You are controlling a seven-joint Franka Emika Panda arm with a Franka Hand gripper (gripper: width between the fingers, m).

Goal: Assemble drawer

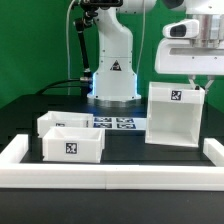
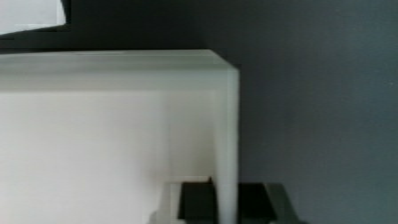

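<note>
The drawer's tall white casing (image 1: pixel 172 113) stands upright on the table at the exterior view's right, with a square tag on its top front edge. My gripper (image 1: pixel 195 88) has closed on the casing's top right wall. In the wrist view the thin white wall (image 2: pixel 226 120) runs between my two black fingers (image 2: pixel 196 203), which press it from both sides; the gripper (image 2: pixel 226 192) is shut on it. Two shallow white trays lie at the exterior view's left: the nearer one (image 1: pixel 72 146) with a tag on its front, the other (image 1: pixel 63 122) just behind it.
The marker board (image 1: pixel 118 123) lies flat between the trays and the casing. A long low white border rail (image 1: pixel 110 177) runs along the front, with raised ends at both sides. The robot's base (image 1: pixel 115 80) stands behind.
</note>
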